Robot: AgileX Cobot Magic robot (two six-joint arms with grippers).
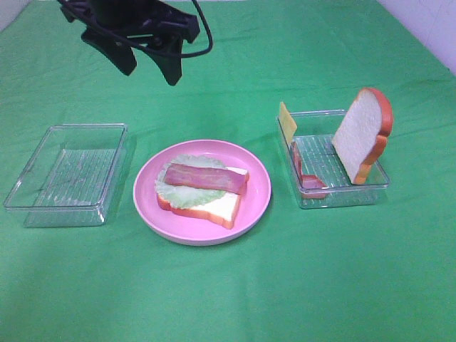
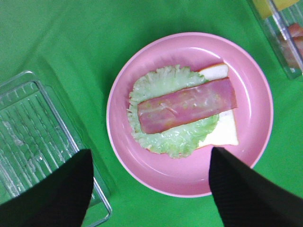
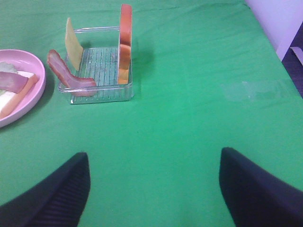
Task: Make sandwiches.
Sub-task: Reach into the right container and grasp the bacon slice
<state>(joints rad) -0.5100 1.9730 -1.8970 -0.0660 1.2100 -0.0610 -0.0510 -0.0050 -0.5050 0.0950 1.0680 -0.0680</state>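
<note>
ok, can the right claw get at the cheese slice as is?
Probably yes: the right claw is open, the cheese slice stands upright in the tray, nothing over it, bacon strip close beside.

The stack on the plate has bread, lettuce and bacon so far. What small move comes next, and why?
Probably the right hand should reach toward the cheese slice leaning in the right tray. The sandwich shows no cheese yet, that hand is open and empty over the green cloth, and the tray is nearest it.
</note>
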